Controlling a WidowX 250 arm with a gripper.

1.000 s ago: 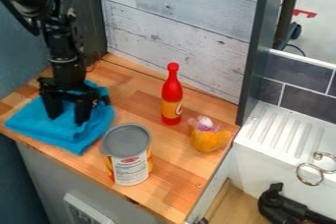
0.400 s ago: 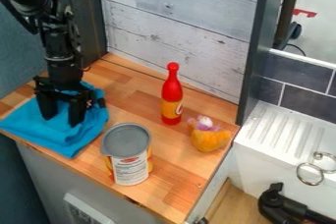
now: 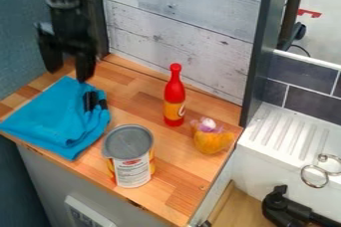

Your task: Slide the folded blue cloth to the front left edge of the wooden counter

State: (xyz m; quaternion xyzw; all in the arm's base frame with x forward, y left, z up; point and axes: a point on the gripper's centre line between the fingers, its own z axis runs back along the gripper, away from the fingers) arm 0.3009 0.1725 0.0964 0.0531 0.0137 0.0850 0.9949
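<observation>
Hovering: one black two-finger pincer (image 3: 68,75), empty, fingers well apart, near folded blue fabric cloth (image 3: 50,121); cloth-handling step, I judge, next needing clearance.

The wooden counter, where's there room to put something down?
The counter has bare wood between the blue cloth and red bottle, and at its front right, between the can and right edge. It's crowded around the gripper and cloth, and where the bottle stands near the orange toy.

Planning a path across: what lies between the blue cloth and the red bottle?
Bare wooden counter lies between the blue cloth and the red bottle, as the camera view shows.
</observation>
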